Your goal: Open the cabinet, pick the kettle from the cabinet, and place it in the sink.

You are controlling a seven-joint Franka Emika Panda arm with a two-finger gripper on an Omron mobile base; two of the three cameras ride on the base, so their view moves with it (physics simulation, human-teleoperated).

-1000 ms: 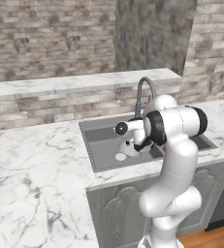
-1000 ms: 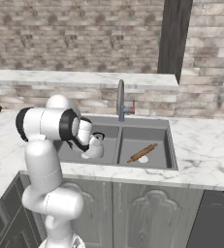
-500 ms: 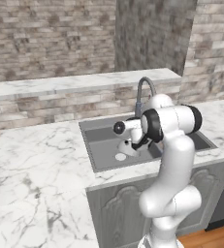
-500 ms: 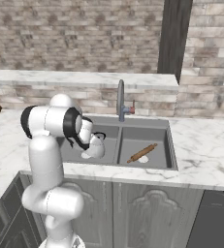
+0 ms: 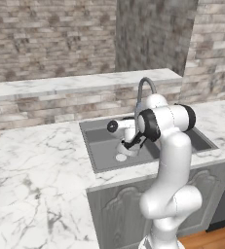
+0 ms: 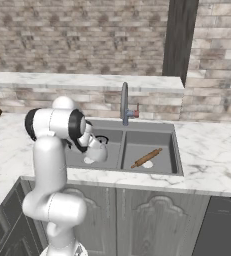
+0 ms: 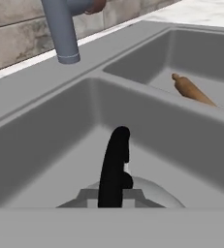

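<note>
Tilted since the earlier frame: your tool holds the kettle by its handle in the sink's left basin. Placing step; next, release and lift clear.

- The white marble counter runs out to both sides of me, and the sink is set down into it.
- The sink has two grey basins parted by a low wall.
- In the basin under my hand the kettle sits low, its black arched handle standing upright.
- In the other basin a brown rolling pin lies slanted on the floor.
- The faucet rises from the back rim, between the basins.
</note>
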